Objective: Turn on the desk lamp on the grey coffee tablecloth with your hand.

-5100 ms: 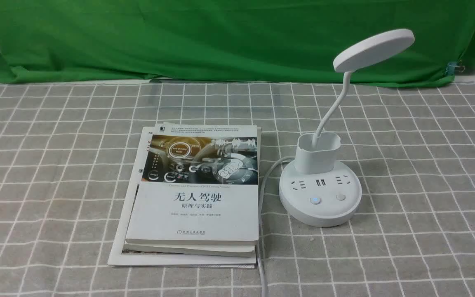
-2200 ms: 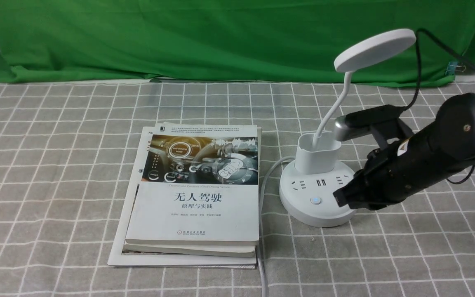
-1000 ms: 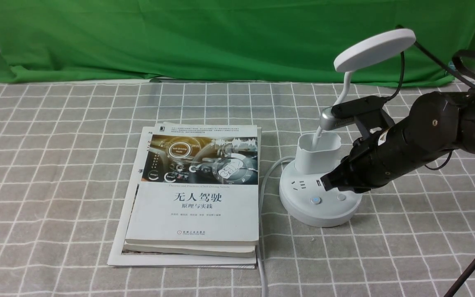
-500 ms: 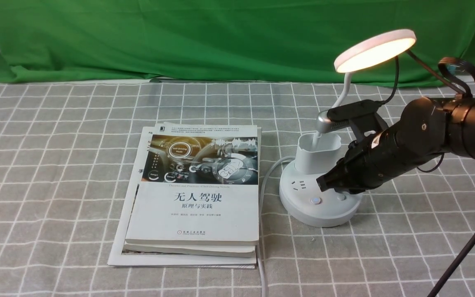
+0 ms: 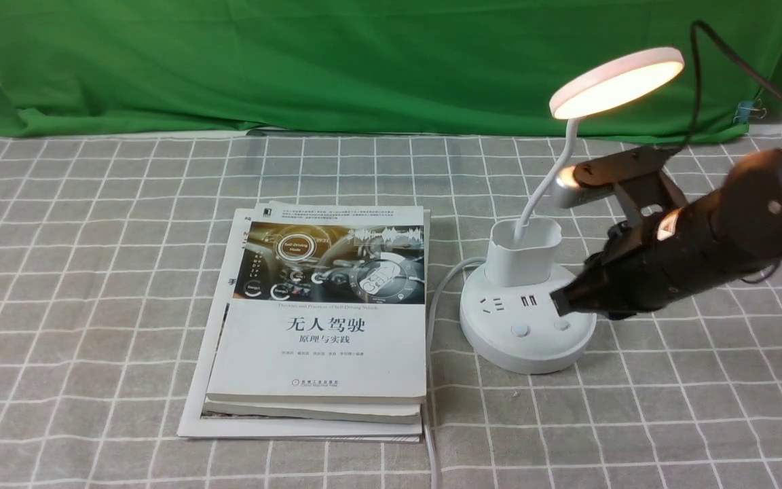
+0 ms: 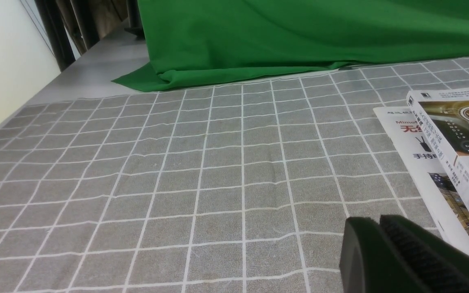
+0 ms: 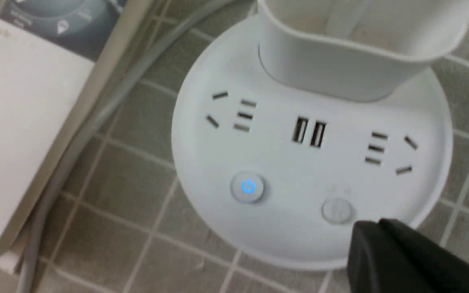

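Observation:
The white desk lamp (image 5: pixel 527 319) stands on the grey coffee tablecloth (image 5: pixel 92 272), right of centre. Its round head (image 5: pixel 613 81) glows warm yellow. My right gripper (image 5: pixel 559 303) is shut with nothing in it, its tip hovering just above the right side of the base, over the plain round button (image 7: pixel 337 210). In the right wrist view the shut tip (image 7: pixel 371 232) sits beside that button, and the other button (image 7: pixel 248 187) shows a blue power sign. My left gripper (image 6: pixel 375 226) is shut and empty, held level well above the table.
A stack of books (image 5: pixel 323 312) lies left of the lamp, its edge also in the left wrist view (image 6: pixel 454 138). The lamp's grey cord (image 5: pixel 432 326) runs between books and base toward the front edge. A green cloth (image 5: pixel 364 61) hangs across the back.
The lamp head went from dark to lit between a second and half a second ago. Since then my right gripper has drawn back to the right and lifted slightly off the base.

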You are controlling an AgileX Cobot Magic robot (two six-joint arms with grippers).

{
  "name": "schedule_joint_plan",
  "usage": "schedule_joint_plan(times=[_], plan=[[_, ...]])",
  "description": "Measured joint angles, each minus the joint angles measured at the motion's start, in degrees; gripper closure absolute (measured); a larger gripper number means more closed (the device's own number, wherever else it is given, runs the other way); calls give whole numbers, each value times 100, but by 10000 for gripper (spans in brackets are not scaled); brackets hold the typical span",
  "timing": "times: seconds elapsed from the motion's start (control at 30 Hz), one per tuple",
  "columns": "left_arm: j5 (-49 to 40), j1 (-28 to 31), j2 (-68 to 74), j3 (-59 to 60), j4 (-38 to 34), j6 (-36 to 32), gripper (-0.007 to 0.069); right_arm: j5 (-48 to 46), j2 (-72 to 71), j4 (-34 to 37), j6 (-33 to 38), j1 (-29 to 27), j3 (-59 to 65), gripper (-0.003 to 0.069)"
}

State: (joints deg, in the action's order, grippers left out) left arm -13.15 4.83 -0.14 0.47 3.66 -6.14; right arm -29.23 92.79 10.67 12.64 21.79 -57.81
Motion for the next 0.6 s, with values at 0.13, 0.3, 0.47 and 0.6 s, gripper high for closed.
schedule_joint_plan(times=[0.13,0.3,0.47,0.6], plan=[[0,0,0,0,0,0,606,-19,-941,-5,-94,0,634,627],[0,0,0,0,0,0,606,-21,-2298,-5,-114,0,1328,627],[0,0,0,0,0,0,606,-144,-3411,6,-291,0,1808,623],[0,0,0,0,0,0,606,-171,-3994,13,-356,0,1882,615]])
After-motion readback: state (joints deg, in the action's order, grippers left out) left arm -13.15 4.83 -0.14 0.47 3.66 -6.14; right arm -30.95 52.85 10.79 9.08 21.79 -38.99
